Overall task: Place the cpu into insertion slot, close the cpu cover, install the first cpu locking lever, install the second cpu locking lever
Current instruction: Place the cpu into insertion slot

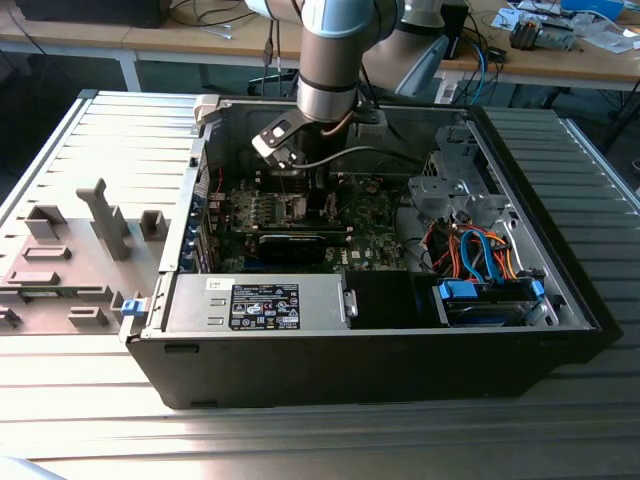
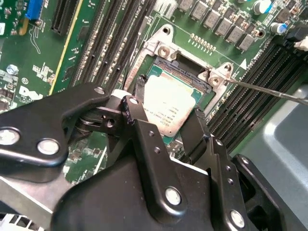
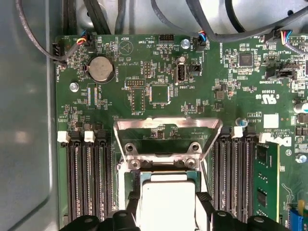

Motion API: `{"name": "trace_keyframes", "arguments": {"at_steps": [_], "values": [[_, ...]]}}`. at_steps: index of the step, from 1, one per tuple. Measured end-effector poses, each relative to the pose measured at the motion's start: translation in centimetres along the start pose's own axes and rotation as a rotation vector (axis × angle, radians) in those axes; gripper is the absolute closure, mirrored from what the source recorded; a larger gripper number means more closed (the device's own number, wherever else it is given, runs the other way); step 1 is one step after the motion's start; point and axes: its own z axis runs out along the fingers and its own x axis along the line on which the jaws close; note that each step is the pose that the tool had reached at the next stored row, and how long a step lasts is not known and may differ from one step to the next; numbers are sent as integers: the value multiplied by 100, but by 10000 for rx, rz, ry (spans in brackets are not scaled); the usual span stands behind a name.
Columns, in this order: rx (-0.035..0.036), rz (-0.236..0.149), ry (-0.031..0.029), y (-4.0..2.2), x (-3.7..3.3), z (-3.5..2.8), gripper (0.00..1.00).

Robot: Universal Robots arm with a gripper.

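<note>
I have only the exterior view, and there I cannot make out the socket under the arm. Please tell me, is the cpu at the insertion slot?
Observer: Yes. In the second wrist view the cpu lies over the insertion slot. I cannot tell whether it is fully seated.
Operator: Does the hand hold it?
Observer: The hand looks closed on it, touching two opposite edges.
Operator: And the cpu cover, is it down?
Observer: No. In the first wrist view the cpu cover stands raised at one edge of the slot, not down over the cpu.
</note>
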Motion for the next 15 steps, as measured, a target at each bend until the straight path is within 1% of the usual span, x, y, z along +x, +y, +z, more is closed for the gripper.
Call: {"name": "trace_keyframes", "arguments": {"at_steps": [7, 15], "values": [[0, 1, 0, -10, 8, 2, 46], [0, -1, -1, -34, 9, 22, 46]]}}
